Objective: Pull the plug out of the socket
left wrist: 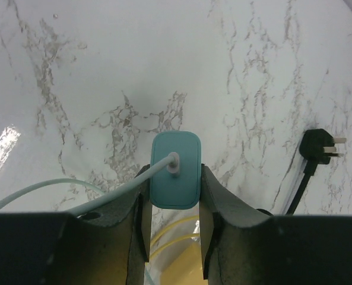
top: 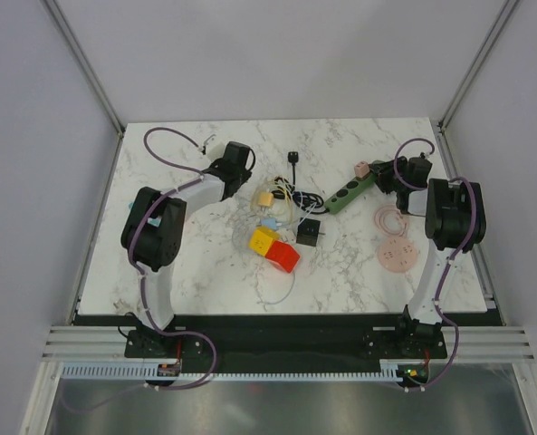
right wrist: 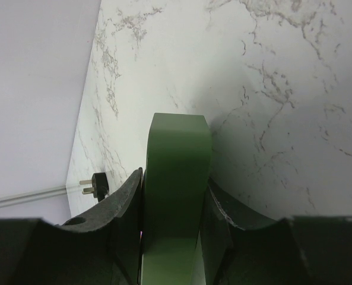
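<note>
My left gripper (left wrist: 174, 178) is shut on a teal plug (left wrist: 176, 169) with a pale teal cable (left wrist: 39, 191). The plug is held off the marble, and no socket shows on it. In the top view this gripper (top: 248, 187) is left of the cable tangle. My right gripper (right wrist: 173, 179) is shut on the end of a green power strip (right wrist: 177, 172). In the top view the right gripper (top: 383, 181) holds the strip (top: 350, 193) at its far right end, where a pink plug (top: 362, 169) sits.
A yellow socket cube (top: 264, 239) and a red block (top: 284, 258) lie mid-table beside a black adapter (top: 311, 233). A loose black plug (top: 292, 158) lies at the back, also seen in the left wrist view (left wrist: 319, 145). A pink round socket (top: 397, 255) lies right.
</note>
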Controlling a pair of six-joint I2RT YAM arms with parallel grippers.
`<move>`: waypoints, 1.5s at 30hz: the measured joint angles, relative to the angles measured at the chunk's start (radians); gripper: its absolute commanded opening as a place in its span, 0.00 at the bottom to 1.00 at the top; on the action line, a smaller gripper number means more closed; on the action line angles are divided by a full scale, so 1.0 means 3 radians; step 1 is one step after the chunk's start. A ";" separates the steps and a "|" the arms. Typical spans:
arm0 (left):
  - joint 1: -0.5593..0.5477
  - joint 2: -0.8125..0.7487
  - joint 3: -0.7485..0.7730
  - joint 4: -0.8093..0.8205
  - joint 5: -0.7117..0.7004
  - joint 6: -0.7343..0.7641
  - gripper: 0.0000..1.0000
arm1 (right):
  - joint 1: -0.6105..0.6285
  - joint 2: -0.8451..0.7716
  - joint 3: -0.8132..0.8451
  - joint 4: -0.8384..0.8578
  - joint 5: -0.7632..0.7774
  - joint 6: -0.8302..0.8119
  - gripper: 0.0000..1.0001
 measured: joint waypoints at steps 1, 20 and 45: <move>0.0041 0.0046 -0.0006 -0.0006 0.0085 -0.0092 0.11 | 0.0000 0.0001 0.0000 0.0000 -0.0001 0.0000 0.00; 0.0000 -0.0070 -0.0257 0.0252 0.0032 -0.0032 1.00 | 0.0009 0.0025 0.0057 -0.0036 -0.0011 -0.0015 0.00; -0.0828 0.1001 0.1288 0.1698 0.2043 0.2110 0.91 | 0.0011 0.0034 0.0083 -0.0058 -0.0027 -0.0024 0.00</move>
